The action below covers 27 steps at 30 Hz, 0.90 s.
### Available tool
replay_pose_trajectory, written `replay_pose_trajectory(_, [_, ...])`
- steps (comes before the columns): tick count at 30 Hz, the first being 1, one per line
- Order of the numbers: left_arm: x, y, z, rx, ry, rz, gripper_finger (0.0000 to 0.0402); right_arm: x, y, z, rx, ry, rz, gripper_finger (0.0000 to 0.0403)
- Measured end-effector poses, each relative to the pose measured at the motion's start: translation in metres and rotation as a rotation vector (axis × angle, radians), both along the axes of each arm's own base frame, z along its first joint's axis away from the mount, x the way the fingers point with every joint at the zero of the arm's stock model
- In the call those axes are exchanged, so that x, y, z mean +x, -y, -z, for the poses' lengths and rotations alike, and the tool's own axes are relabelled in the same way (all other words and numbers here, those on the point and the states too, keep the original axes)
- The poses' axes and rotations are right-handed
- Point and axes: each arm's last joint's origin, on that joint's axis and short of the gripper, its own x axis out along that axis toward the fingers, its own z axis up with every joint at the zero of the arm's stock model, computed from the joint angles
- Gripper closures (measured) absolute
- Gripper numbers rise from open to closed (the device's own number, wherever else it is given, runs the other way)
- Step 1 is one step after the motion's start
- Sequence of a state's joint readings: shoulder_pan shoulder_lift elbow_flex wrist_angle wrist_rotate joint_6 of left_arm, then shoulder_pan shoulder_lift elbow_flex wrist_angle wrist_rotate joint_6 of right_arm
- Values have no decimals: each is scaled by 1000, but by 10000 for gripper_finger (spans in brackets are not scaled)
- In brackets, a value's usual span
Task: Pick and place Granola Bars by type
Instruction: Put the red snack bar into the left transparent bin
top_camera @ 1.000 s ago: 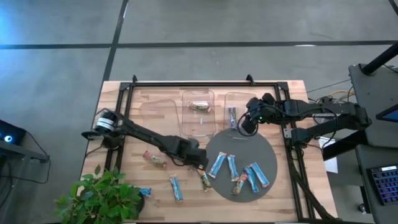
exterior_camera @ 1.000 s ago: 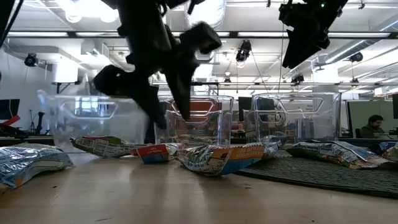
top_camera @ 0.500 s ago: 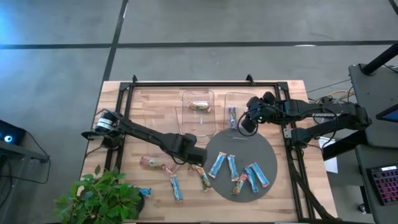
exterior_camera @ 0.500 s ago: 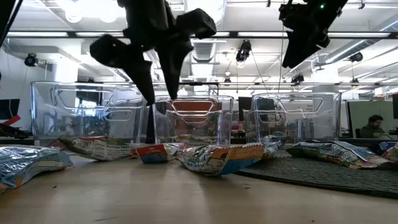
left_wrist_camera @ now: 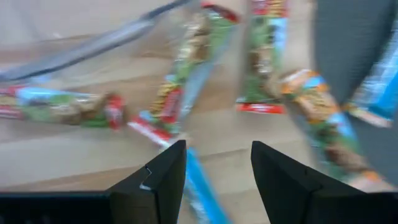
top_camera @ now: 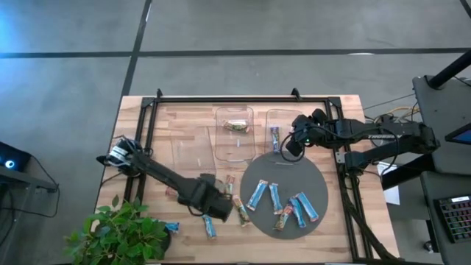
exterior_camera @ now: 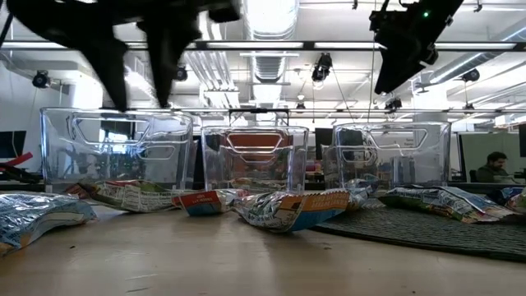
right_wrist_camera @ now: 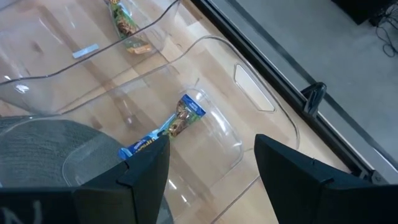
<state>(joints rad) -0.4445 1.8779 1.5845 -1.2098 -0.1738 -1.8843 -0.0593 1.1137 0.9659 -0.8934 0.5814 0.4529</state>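
Granola Bars lie scattered. Several rest on the grey round mat [top_camera: 305,177], and a tan red-green one [top_camera: 230,184], another [top_camera: 240,210] and a light blue one [top_camera: 210,224] lie flat on the wood. My left gripper [top_camera: 219,208] hangs open above the table's near middle and points down. The light blue bar [left_wrist_camera: 200,186] shows below the gap between its fingers, untouched. My right gripper [top_camera: 291,144] stands open and empty above the right clear bin [top_camera: 285,118], in which a purple-blue bar [right_wrist_camera: 166,128] lies.
Three clear bins stand in a row at the far middle. The middle bin [top_camera: 234,147] holds one tan bar [top_camera: 237,125]; the left bin [top_camera: 190,143] shows none. A potted plant [top_camera: 118,232] sits at the near left corner with a blue bar [top_camera: 171,227] beside it.
My left gripper has risen and gone toward the table's near edge and a little to the left, rolling about its own axis while staying open. The tan red-green bar beside the mat, earlier under the gripper, now shows in the high view.
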Motion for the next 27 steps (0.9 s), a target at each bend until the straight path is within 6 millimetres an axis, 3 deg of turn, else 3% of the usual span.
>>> replay_pose_trajectory(2, [-7,-8,10,56,-74,0,237,0,0,2,1,1,1,177])
replay_pose_trajectory(6, [-23,-52,33,185,-291,-57,237,0,0,5,5,3,8,177])
replay_pose_trajectory(10, [-27,-76,27,226,-206,-110,237,0,0,5,6,1,8,177])
replay_pose_trajectory(13, [-26,-73,8,301,-26,-110,237,-1,0,6,10,-5,12,177])
replay_pose_trajectory(17, [-19,-64,-6,240,148,-64,237,-2,0,7,14,-18,18,177])
replay_pose_trajectory(23, [5,-47,8,92,312,98,236,-3,0,8,9,-39,7,177])
replay_pose_trajectory(27, [17,-43,26,65,351,74,236,-4,0,9,10,-54,7,177])
